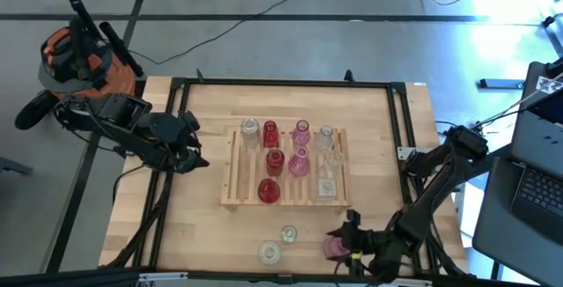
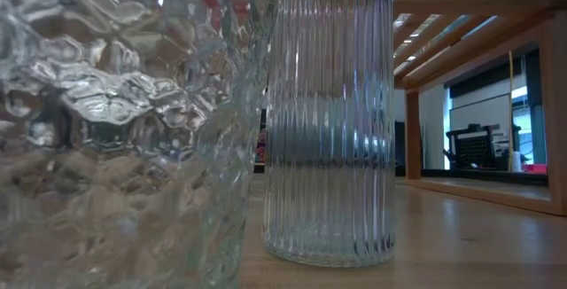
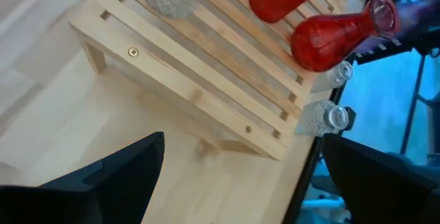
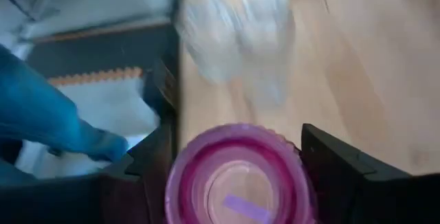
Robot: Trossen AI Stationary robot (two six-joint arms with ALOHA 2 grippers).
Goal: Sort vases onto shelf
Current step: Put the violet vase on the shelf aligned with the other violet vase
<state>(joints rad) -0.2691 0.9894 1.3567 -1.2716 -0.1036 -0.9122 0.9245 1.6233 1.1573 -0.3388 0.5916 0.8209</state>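
Observation:
The shelf [image 1: 230, 171] of pale slats lies mid-table with several clear, pink and red vases standing on it, such as a red one [image 1: 268, 190] and a pink one [image 1: 300, 162]. Two clear vases [image 1: 288, 233] [image 1: 269, 253] stand on the table near its front edge and fill the low view [image 2: 328, 121]. Beside them, my right gripper [image 1: 341, 245] is shut on a pink vase [image 1: 333, 248]. My left gripper [image 1: 192, 143] hangs open left of the shelf, holding nothing, and the shelf's corner [image 3: 206, 86] lies beyond its fingers. My right gripper pinches the pink vase's round body [image 4: 180, 183] between its two fingers, one on each side. The fingers slant down from the table's right, pointing left. A round end of the vase faces the wrist camera. I cannot tell whether the vase is clear of the table.
The black frame rails [image 1: 400, 128] run along the table's sides. Bare tabletop [image 1: 176, 225] lies left of the shelf and in front of it. A laptop [image 1: 537, 190] sits off the table's right edge.

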